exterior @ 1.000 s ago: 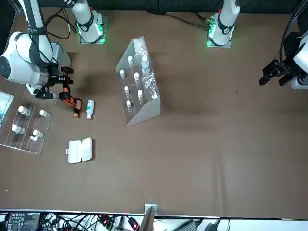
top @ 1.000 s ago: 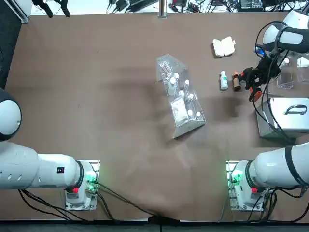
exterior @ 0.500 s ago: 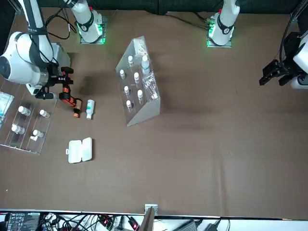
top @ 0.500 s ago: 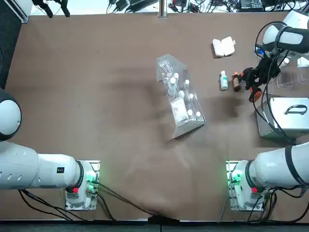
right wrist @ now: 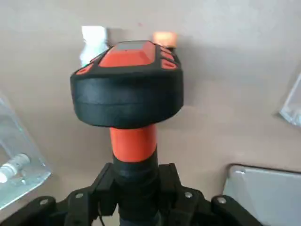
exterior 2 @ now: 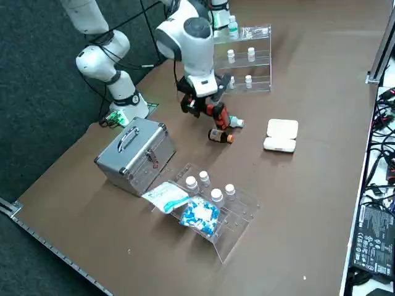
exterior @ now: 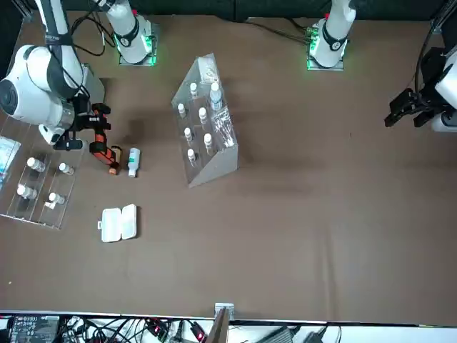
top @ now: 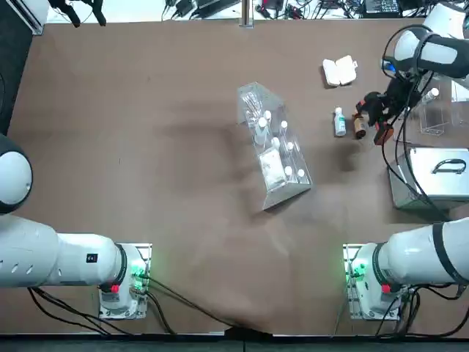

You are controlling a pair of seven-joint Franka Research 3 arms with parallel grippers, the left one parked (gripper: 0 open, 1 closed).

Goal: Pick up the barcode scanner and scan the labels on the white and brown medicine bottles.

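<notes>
- Two medicine bottles lying on the table: white bottle (exterior 2: 236, 122) and amber-brown bottle (exterior 2: 220, 136), side by side.
- Right gripper (right wrist: 137, 188) closed around the handle of the barcode scanner (right wrist: 127, 89), with scanner head over or just beside the bottles; contact with them, cannot tell.
- Possible rolling of a bottle, if lowering the head too much.
- Possible twisting of the handle between the fingers, from the heavy-looking head, so aim lost.
- Possible failed reading, because of label turned down or bad angle.
</notes>
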